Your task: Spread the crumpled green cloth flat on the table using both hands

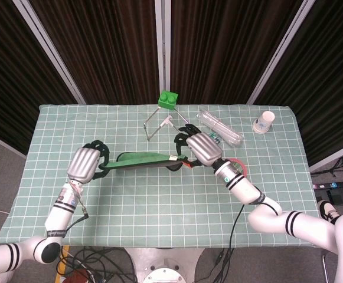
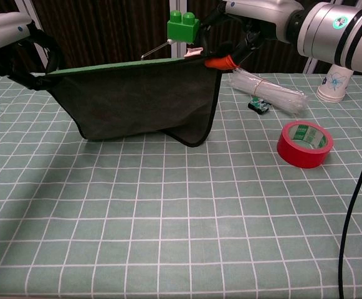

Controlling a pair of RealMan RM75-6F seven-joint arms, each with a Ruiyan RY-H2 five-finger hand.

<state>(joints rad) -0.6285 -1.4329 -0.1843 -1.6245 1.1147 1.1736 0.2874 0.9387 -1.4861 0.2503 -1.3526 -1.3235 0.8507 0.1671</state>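
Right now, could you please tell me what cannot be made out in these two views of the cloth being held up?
- Left hand: chest view cuts off all but dark fingers and part of the silver hand body at the left edge.
- Dark green-edged cloth: head view shows only its top edge; whether its lower hem touches the checked table is unclear.
- Red tape roll: in head view, mostly hidden behind the right hand.
- Small green-black item: too small to identify.
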